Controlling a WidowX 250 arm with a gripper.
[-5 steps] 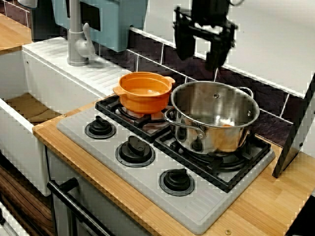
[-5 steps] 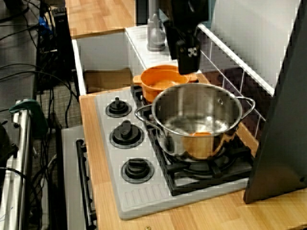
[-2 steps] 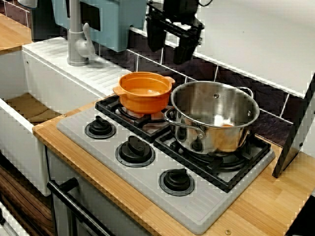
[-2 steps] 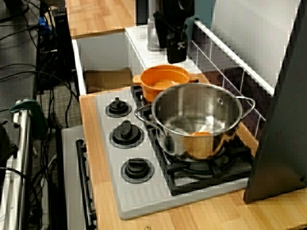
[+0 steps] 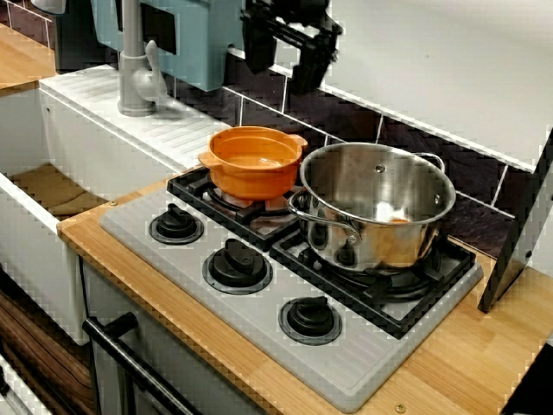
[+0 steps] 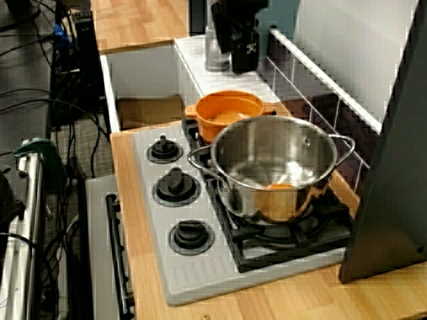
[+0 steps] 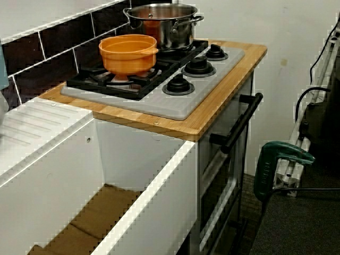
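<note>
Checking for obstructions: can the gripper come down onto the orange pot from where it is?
Probably yes. The gripper hangs open and empty above and behind the orange pot, nothing between them; the steel pot stands beside, not across the path.

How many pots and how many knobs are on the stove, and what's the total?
Pots: 2 (orange pot, steel pot)
Knobs: 3 (left knob, middle knob, right knob)
Total: 5
</note>
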